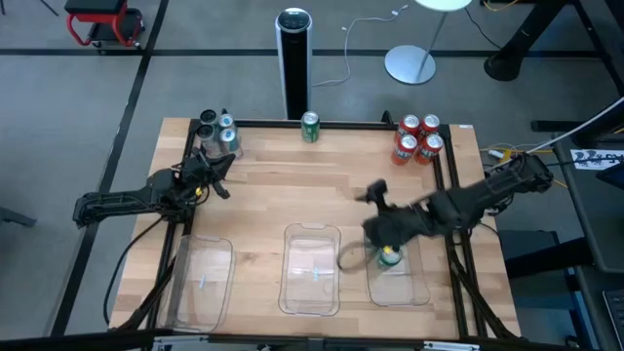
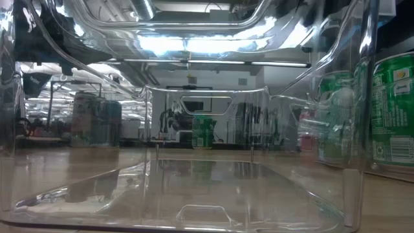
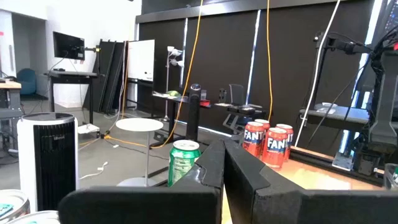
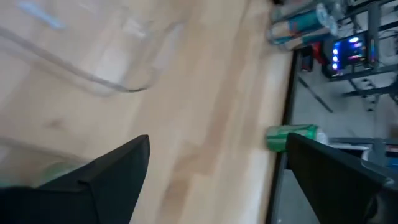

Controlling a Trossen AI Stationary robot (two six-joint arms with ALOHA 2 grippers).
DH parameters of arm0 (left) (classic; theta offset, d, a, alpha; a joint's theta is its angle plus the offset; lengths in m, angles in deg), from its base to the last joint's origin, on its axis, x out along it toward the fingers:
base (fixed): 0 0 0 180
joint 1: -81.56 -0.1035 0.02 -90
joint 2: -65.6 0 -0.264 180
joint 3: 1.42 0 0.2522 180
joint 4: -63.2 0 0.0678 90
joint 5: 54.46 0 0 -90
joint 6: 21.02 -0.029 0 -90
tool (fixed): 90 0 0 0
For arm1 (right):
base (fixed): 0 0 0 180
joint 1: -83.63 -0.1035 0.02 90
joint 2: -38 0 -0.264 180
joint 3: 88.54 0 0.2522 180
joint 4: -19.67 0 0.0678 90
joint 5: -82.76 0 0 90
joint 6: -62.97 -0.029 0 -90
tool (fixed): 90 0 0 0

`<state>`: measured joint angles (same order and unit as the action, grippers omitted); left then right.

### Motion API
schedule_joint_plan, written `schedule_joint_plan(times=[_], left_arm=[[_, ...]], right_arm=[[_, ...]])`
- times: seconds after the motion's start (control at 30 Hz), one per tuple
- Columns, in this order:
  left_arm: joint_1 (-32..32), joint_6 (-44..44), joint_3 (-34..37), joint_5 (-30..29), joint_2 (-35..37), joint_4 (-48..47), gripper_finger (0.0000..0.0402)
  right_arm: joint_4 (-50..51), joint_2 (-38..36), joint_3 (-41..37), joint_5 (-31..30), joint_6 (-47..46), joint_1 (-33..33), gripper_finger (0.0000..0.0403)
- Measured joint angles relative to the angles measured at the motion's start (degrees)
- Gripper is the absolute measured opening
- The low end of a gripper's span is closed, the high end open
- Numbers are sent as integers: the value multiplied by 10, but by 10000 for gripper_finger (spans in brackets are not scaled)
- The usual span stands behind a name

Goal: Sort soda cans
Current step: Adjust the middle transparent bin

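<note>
Pale butcher-block wood makes up the table [image 1: 263, 195], framed by a dark rail, and from above we see grey floor to the left, right and far side of it. Beyond the far edge stand a tall black-and-silver cylinder [image 1: 292, 58] and a small white round table. Three clear trays [image 1: 310, 270] sit in a row along the near edge. The right gripper [image 1: 382, 242] hangs over the right-hand tray with its fingers spread wide, gripping nothing, and a green can [image 1: 390, 256] stands in that tray just under it. A lone green can [image 1: 310, 127] stands at the middle of the far edge, four red-and-white cans [image 1: 418, 138] cluster at the far right corner, and silver cans [image 1: 218, 135] at the far left. The left gripper [image 1: 216, 175] waits near those silver cans, clenched on nothing. The middle of the board lies bare between the arms.

At table height we look through a tray wall — green cans [image 2: 392, 110] show at the right, and a bright hall lies behind.

The left wrist view gives us the closed fingers [image 3: 211, 168], the far green can [image 3: 184, 160], the red cans [image 3: 267, 144] and dark curtains beyond the rail.

The right wrist view shows wood, a tray rim [image 4: 106, 84] and a green can [image 4: 292, 137] by the table edge — all blurred.
</note>
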<state>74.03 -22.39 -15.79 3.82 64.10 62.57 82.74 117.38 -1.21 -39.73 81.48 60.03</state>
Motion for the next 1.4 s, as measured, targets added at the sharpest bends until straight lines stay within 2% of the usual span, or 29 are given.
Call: schedule_joint_plan(times=[0.13, 0.37, 0.47, 0.93, 1.1, 1.4], left_arm=[[0, -2, 0, 0, 0, 0, 0], [0, -1, 0, 0, 0, 2, 0], [0, 0, 0, 0, 0, 2, 0], [0, 1, 0, 0, 0, 4, 0], [0, 1, 0, 0, 0, 9, 0], [0, -1, 0, 0, 0, 9, 0]], right_arm=[[-55, 9, 0, 29, 93, 75, 374], [-163, 38, 0, 53, 192, 172, 374], [-207, 54, 0, 89, 237, 211, 374], [-349, 127, 4, 250, 303, 379, 374], [-353, 172, 57, 279, 329, 422, 374], [-306, 277, 211, 331, 343, 498, 374]])
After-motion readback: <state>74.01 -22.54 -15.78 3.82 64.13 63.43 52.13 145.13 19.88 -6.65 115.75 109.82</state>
